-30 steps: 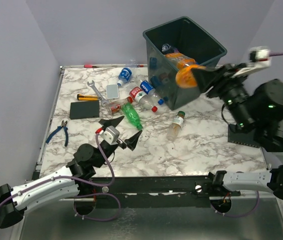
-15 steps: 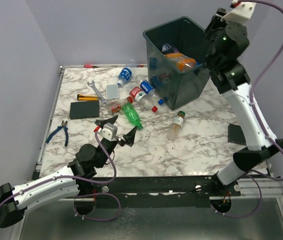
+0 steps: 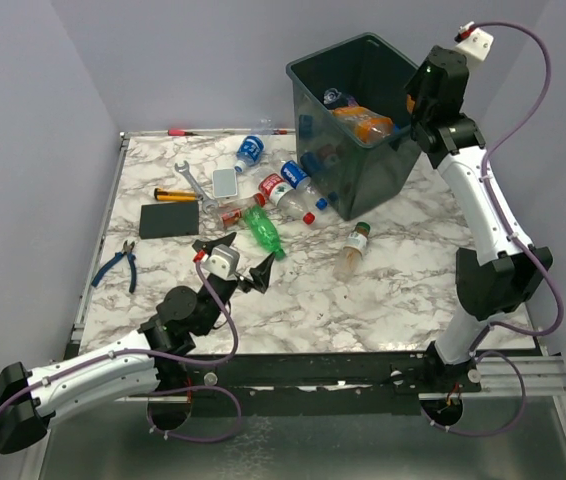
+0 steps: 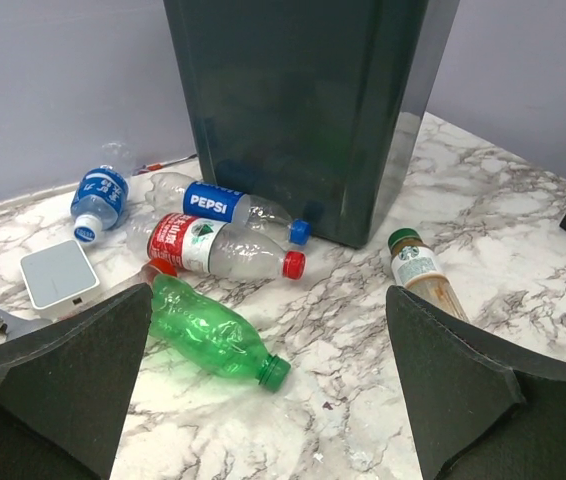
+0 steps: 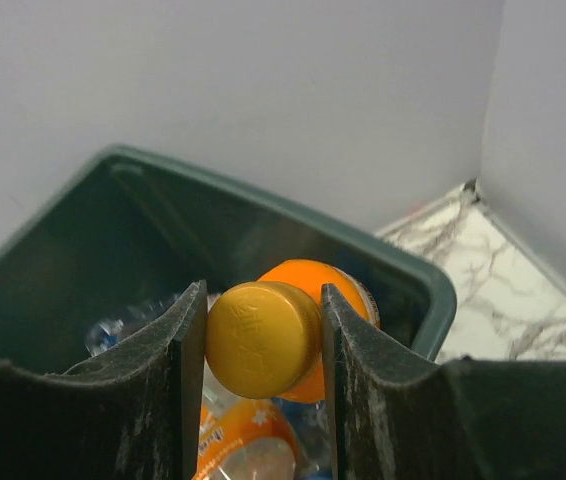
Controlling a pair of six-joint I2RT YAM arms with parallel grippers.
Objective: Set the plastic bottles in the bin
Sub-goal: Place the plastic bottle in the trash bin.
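Note:
The dark grey-green bin (image 3: 403, 85) stands at the back right with several bottles inside, one of them orange (image 3: 363, 122). My right gripper (image 3: 412, 108) is above the bin's right rim. In the right wrist view it (image 5: 263, 340) is shut on the yellow cap of an orange bottle (image 5: 348, 290), held over the bin's opening (image 5: 403, 268). My left gripper (image 3: 242, 258) is open and empty, well above the table. Ahead of it (image 4: 273, 400) lie a green bottle (image 4: 213, 335), a red-label bottle (image 4: 218, 248), a Pepsi bottle (image 4: 228, 203), a blue bottle (image 4: 98, 195) and a brown bottle (image 4: 423, 275).
A wrench (image 3: 193, 180), pliers (image 3: 118, 263), a screwdriver (image 3: 175, 195), a black slab (image 3: 169, 220) and a small grey box (image 3: 225, 182) lie on the left half. Another black slab (image 3: 473, 268) lies at the right edge. Walls close in the back and sides.
My right arm has swung back on the right side, carrying the orange bottle over the bin's right rim. My left gripper has edged slightly forward, still open.

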